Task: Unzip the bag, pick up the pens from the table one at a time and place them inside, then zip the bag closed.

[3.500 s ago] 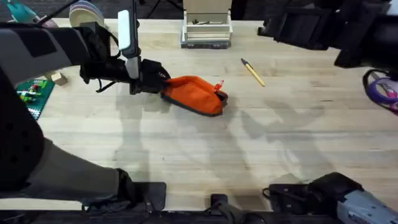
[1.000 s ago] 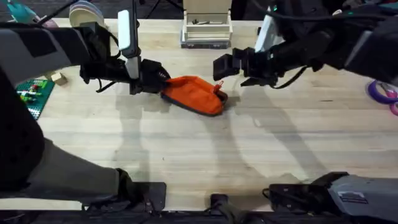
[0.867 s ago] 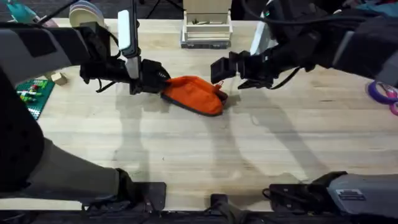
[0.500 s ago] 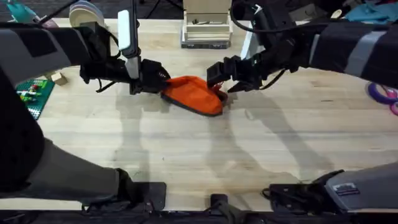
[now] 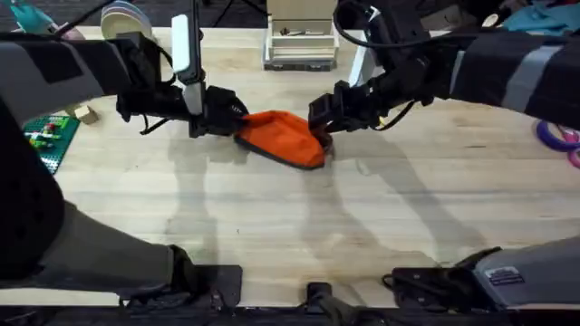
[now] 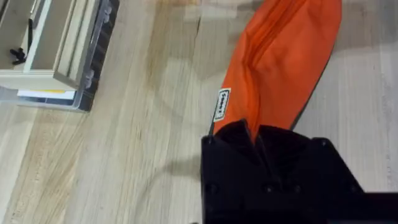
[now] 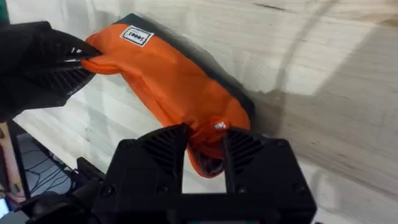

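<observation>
The orange bag (image 5: 283, 138) lies on the table (image 5: 272, 226), left of middle and towards the back. My left gripper (image 5: 232, 118) is shut on its left end; in the left wrist view the fabric (image 6: 280, 62) runs into the black fingers (image 6: 273, 168). At the opposite end, my right gripper (image 5: 319, 120) stands open. In the right wrist view its fingers (image 7: 165, 149) flank the bag's tip (image 7: 214, 134), where the red zipper pull (image 7: 218, 126) sits. The bag (image 7: 168, 81) looks zipped. The pen is hidden under the right arm.
A pale organiser tray (image 5: 301, 43) stands at the back middle, also in the left wrist view (image 6: 50, 50). A green brick plate (image 5: 43, 138) and a small wooden block (image 5: 86, 114) lie at the left. A purple ring (image 5: 557, 134) sits at the right edge.
The right arm swung in from the back right, covered the pen, and brought its gripper down to the bag's right end. The left gripper and the bag stayed put.
</observation>
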Controlling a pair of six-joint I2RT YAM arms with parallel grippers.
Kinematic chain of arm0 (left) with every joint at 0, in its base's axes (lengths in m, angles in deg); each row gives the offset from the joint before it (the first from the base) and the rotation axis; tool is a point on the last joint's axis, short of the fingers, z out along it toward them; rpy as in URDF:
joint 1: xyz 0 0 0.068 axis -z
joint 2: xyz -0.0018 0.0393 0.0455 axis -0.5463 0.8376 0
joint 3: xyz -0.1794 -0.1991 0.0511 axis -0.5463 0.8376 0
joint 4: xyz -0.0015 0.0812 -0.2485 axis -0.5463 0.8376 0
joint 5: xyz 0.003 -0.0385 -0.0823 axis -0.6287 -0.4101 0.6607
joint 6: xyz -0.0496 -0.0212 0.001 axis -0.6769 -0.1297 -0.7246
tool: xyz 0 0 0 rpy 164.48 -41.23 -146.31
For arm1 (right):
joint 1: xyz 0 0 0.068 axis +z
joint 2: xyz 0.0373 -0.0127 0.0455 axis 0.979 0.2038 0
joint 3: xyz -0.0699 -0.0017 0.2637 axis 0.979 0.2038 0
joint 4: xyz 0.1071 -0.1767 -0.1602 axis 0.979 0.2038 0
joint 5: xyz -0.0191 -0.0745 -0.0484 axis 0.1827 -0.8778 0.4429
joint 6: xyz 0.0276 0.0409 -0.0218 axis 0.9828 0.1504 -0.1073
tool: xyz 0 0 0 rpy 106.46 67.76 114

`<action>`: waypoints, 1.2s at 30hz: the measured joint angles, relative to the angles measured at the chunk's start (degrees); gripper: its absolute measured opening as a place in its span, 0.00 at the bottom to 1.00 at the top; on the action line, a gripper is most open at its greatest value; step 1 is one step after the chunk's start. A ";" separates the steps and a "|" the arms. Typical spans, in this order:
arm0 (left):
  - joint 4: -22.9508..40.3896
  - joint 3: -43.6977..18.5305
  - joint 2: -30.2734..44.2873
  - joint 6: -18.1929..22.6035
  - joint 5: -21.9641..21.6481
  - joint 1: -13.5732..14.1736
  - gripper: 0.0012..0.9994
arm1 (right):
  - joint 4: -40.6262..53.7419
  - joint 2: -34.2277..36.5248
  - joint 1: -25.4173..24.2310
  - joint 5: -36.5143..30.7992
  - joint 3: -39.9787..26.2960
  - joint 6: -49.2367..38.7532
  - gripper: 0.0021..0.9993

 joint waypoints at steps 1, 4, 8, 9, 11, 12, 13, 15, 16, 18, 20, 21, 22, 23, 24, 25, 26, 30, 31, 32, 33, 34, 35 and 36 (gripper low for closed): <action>0.00 0.00 0.00 0.00 0.00 0.00 0.04 | 0.00 0.00 0.00 0.01 0.00 -0.01 0.32; 0.00 0.00 0.00 0.00 0.00 0.00 0.04 | -0.02 0.00 0.00 0.03 0.00 -0.01 0.31; 0.00 0.00 0.00 0.00 0.02 0.00 0.04 | -0.07 0.00 0.00 0.16 0.00 -0.15 0.28; 0.00 0.00 0.00 0.00 0.06 0.00 0.04 | -0.17 0.00 0.00 0.18 -0.02 -1.05 0.22; 0.00 0.00 0.00 0.00 0.15 0.00 0.04 | -0.26 0.00 0.00 0.18 -0.02 -1.39 0.18; 0.00 0.00 0.00 0.00 0.20 0.00 0.04 | -0.28 0.00 0.00 0.19 -0.02 -1.51 0.17; 0.00 0.00 0.00 0.00 0.20 0.00 0.04 | -0.28 0.00 0.00 0.18 -0.02 -1.68 0.17; 0.00 0.00 0.00 0.00 0.20 0.00 0.04 | -0.29 0.00 0.00 0.20 -0.02 -1.81 0.17; 0.00 0.00 0.00 0.00 0.20 0.00 0.04 | -0.31 0.00 0.00 0.20 -0.02 -1.92 0.17; 0.00 0.00 0.00 0.00 0.20 0.00 0.04 | -0.31 0.00 0.00 0.21 -0.02 -2.13 0.17; 0.00 0.00 0.00 0.00 0.20 0.00 0.04 | -0.28 -0.02 0.00 0.22 -0.02 -2.14 0.17; 0.00 0.00 0.00 0.00 0.20 0.00 0.04 | -0.31 -0.02 0.00 0.22 -0.02 -2.14 0.17; 0.00 0.00 0.00 0.00 0.20 0.00 0.04 | -0.28 -0.02 0.00 0.22 -0.02 -2.14 0.17; 0.00 0.00 0.00 0.00 0.22 0.00 0.04 | -0.26 -0.29 0.00 0.18 -0.02 -2.35 0.17; 0.00 0.00 0.00 0.00 0.22 0.00 0.04 | -0.20 -0.46 0.00 0.18 -0.02 -2.41 0.18; 0.00 0.00 0.00 0.00 0.24 0.00 0.04 | -0.05 -0.74 0.00 0.18 -0.02 -2.56 0.18; 0.01 0.00 0.00 0.00 0.24 0.00 0.04 | 0.14 -1.04 0.00 0.14 -0.02 -2.57 0.18; 0.01 0.00 0.00 0.00 0.28 0.00 0.04 | 0.45 -2.16 0.00 0.11 -0.02 -2.79 0.16; 0.00 0.00 0.00 0.00 0.28 0.00 0.04 | 0.44 -2.16 0.00 0.11 -0.02 -2.79 0.16; 0.00 0.00 0.00 0.00 0.28 0.00 0.04 | 0.46 -2.16 0.00 0.11 -0.02 -2.80 0.16; 0.02 0.00 0.00 0.00 0.28 0.00 0.04 | 0.46 -2.16 0.00 0.11 -0.02 -2.80 0.16; 0.01 0.00 0.00 0.00 0.28 0.00 0.04 | 0.46 -2.16 0.00 0.11 -0.02 -2.80 0.16; 0.02 0.00 0.00 0.00 0.28 0.00 0.04 | 0.46 -2.16 0.00 0.11 -0.02 -2.80 0.15; 0.02 0.00 0.00 0.00 0.28 0.00 0.04 | 0.47 -2.16 0.00 0.11 -0.02 -2.80 0.14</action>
